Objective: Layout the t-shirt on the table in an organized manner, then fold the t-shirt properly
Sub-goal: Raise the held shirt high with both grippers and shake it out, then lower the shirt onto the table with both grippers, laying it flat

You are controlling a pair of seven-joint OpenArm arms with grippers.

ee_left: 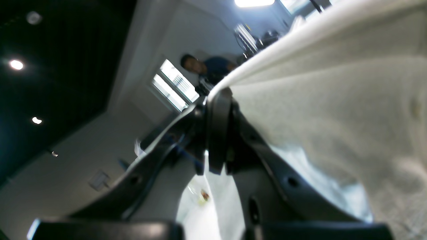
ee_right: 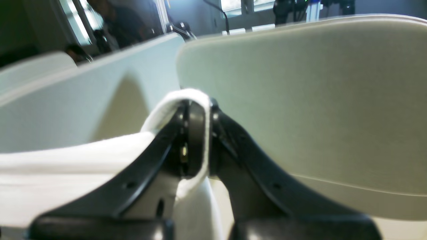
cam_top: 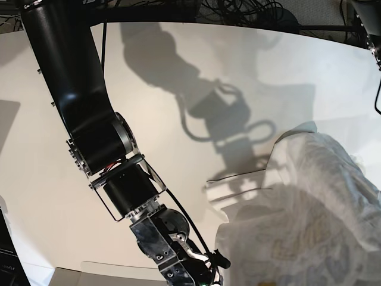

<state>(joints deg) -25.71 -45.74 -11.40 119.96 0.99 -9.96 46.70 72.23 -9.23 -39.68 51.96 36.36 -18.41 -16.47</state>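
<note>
Left gripper (ee_left: 218, 133) and right gripper (ee_right: 196, 140) each clamped on a shirt (cam_top: 309, 208) edge; shirt above table's (cam_top: 178, 119) lower right.

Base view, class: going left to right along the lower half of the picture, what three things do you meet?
Bare table → right arm → t-shirt.

In the base view the shirt (cam_top: 309, 208) fills the lower right, held up above the worktop (cam_top: 178, 77); an arm (cam_top: 89, 119) runs down the left.
</note>
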